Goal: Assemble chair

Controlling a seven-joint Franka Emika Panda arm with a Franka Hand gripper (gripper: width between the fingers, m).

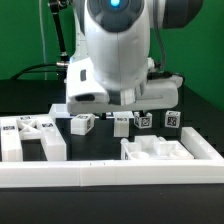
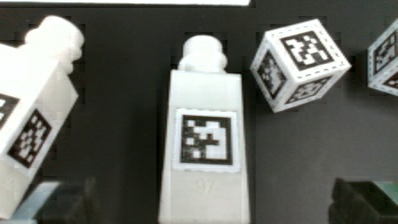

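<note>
Since the post (image 2: 208, 115) is presumably to be grasped next, the tool (image 2: 208, 203) is held spread astride it; a block (image 2: 302, 62) lies just beside the post, untouched.

Exterior view: one arm (image 1: 120, 50), four small tagged chair pieces (image 1: 82, 123) in a row, one recessed white slab (image 1: 160, 150), one long white rail (image 1: 110, 175). Wrist view: two peg-topped posts (image 2: 205, 130), one tagged block (image 2: 302, 65), part of one further tagged piece (image 2: 384, 55) at the frame edge, two claw fingers (image 2: 365, 200).
</note>
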